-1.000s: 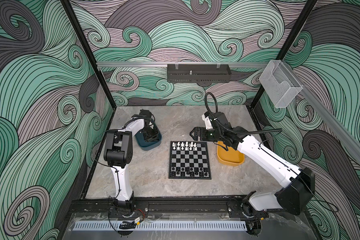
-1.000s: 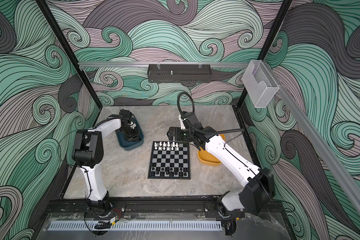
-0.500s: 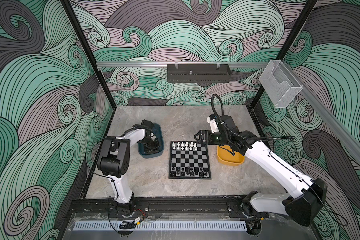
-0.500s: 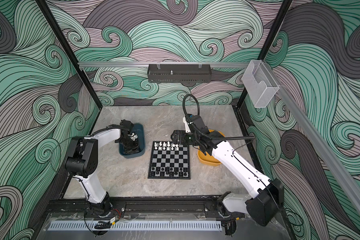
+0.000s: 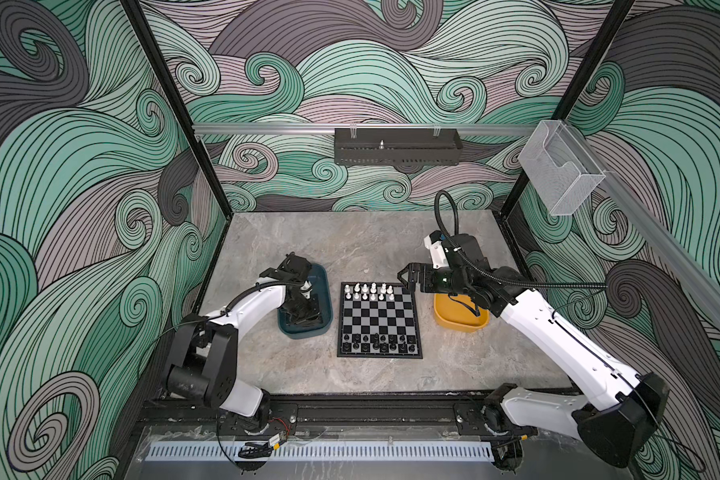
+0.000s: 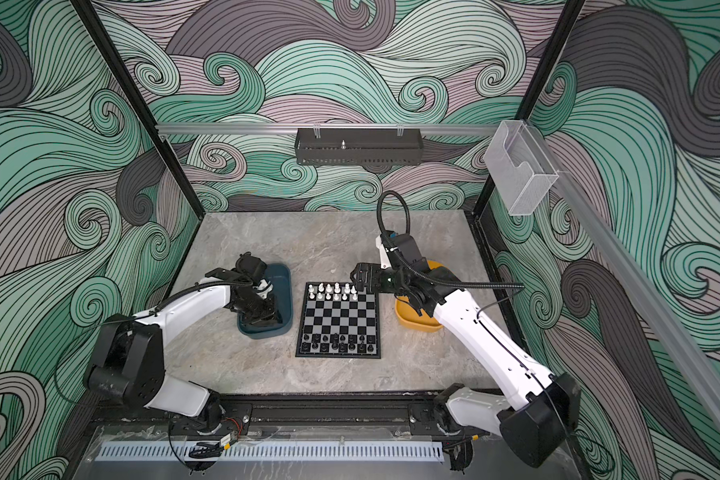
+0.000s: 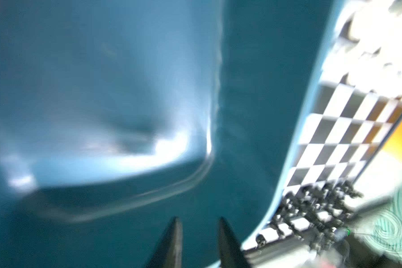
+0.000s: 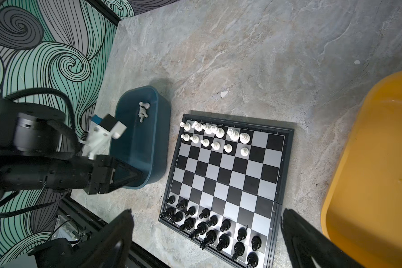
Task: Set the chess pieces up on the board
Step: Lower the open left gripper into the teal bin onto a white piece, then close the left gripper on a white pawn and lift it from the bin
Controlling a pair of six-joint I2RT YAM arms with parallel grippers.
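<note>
Left gripper [image 7: 198, 219] is down inside the teal tray [image 8: 135, 150], fingers slightly apart with nothing between them. I judge it is pulling the tray closer. Two white chessmen [image 8: 143, 111] lie on their sides at the tray's far end, one roughly across the tray, the other along its length. Right gripper [image 8: 207, 210] hovers above the board [image 8: 230, 174], fingers wide apart and empty. The chessmen on the board stand upright, and the white rows are incomplete.

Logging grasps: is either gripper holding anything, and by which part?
Nothing. Right gripper: wide open, empty, by the board. Left gripper: tips apart, empty, in the teal tray.
</note>
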